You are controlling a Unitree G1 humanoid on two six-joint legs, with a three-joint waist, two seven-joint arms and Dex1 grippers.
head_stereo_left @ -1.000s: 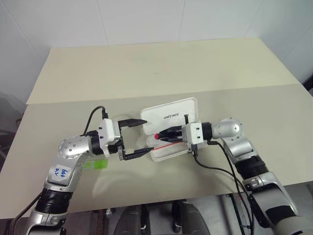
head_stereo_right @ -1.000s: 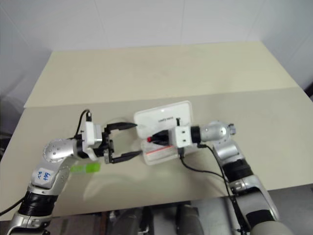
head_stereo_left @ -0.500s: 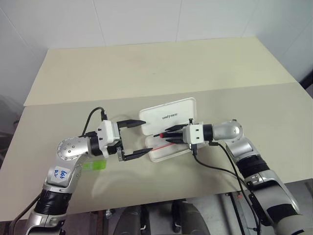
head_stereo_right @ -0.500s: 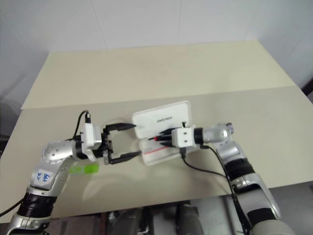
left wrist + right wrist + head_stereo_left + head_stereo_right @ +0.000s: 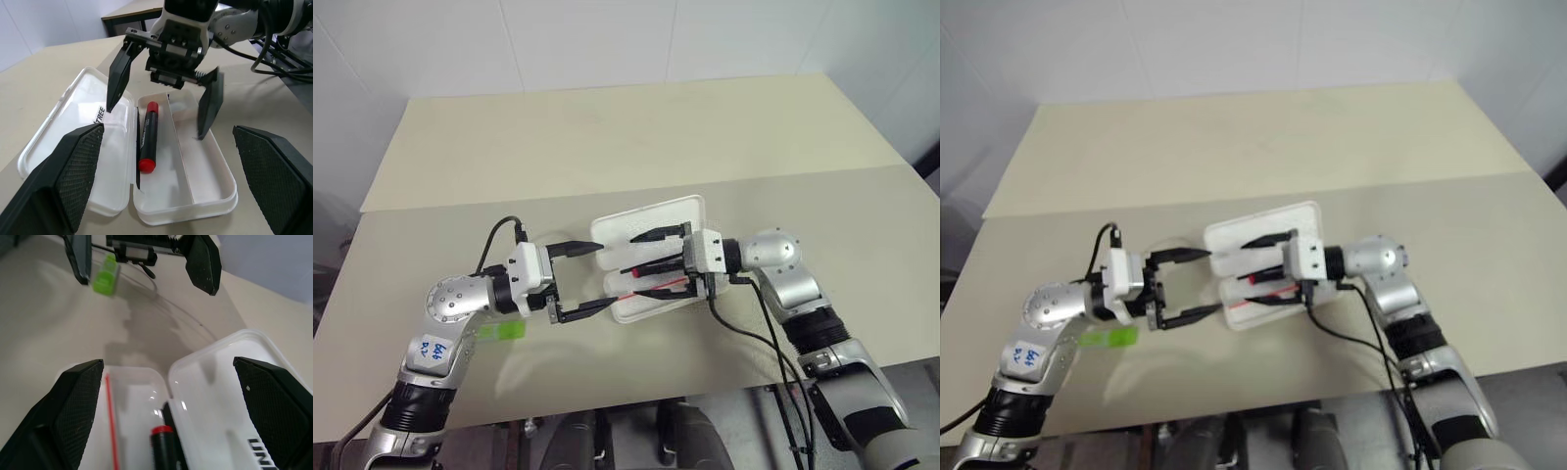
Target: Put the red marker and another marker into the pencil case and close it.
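green highlighter (image 5: 502, 331) lies on the counter (image 5: 607, 147) at the far left, half under the left arm, well apart from the case, so marker no. 2 is not yet packed. left tool (image 5: 579, 280) hovers next, fingers wide apart, nothing btwn them, pointing at the case's near end and just short of it.

pencil case (image 5: 73, 132) sits mid-counter, lid flung fully open and flat beside the tray. red marker (image 5: 148, 137) lies in the tray compartment next to the hinge, black barrel, red cap, resting loose w/ nothing gripping it. a thin red stick (image 5: 111, 428) is in the tray too.

right tool (image 5: 651, 262) hangs over the open case, fingers spread wide, empty.

progress, as i read it: step 1 looks done (red marker in). left to do: grab the highlighter, drop it in the tray, swing lid over and press shut. roughly a third through. the left tool is nearest the highlighter, prob its job.
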